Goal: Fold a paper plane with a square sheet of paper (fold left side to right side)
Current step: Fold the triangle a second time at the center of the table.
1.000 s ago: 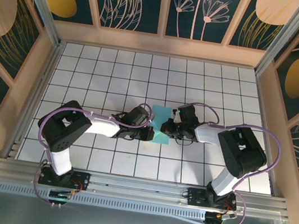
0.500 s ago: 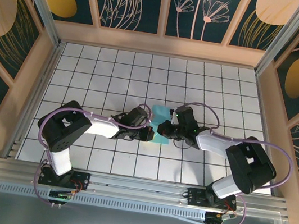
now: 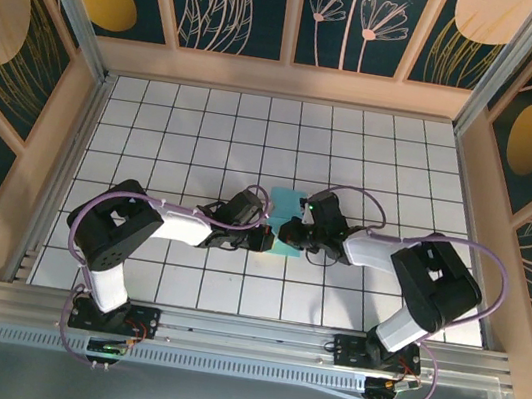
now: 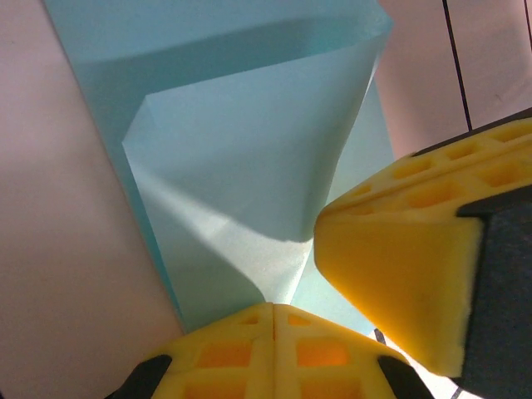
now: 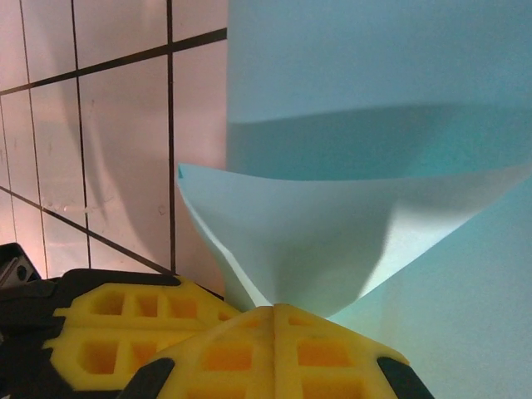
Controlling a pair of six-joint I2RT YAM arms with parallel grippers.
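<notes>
Turquoise thin square paper sheet [image 4: 241,158] pinched by left tool [image 4: 274,309] and right tool [image 5: 274,309], both clamped; align edges squarely before pressing crease.

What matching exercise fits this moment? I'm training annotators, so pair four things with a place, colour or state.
Things:
1. left end effector
2. right end effector
3. square sheet of paper
4. table

Descriptions:
A. white with dark grid lines
B. shut on the paper, reaching in from the right
C. turquoise, partly lifted
D. shut on the paper, reaching in from the left

Pairs: 1-D; 2-B; 3-C; 4-A
</notes>
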